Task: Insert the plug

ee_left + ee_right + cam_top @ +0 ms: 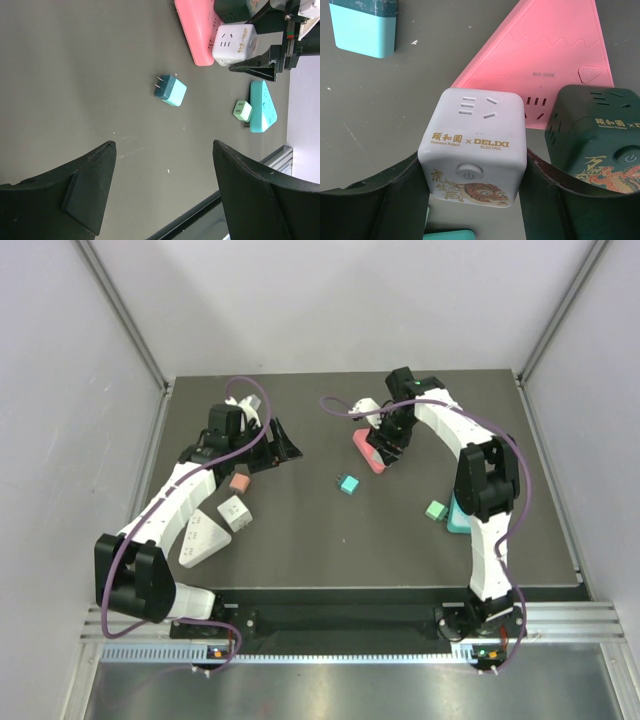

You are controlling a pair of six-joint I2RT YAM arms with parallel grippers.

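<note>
Mid-table: teal plug point(170, 90), dark prongs | right tool point(472, 162) grips white cube socket point(472, 125) | left tool point(165, 145) spread

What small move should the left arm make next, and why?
Probably the left gripper should move toward the teal plug and come down around it. Its jaws stand open and empty, the plug lies loose on the table with its prongs showing, and the right gripper is already shut on the white cube socket, which seems ready to receive it.

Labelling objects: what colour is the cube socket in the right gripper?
White cube socket, tiger print; best in the right wrist view.
</note>
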